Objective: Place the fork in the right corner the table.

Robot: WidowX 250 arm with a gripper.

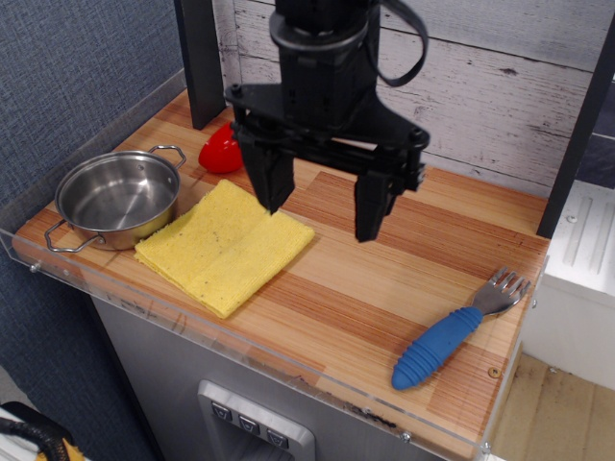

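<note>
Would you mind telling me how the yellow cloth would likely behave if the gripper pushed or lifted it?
The cloth looks soft and folded in layers, so it would probably bunch or slide when pushed. Lifted by one edge, it would likely droop and unfold. It seems light.

We see an all-black arm (322,38) with a round wrist, a black cable (408,43) looping beside it, and a wide crossbar gripper (322,206) bearing two flat, tapering black fingers (272,182)
</note>
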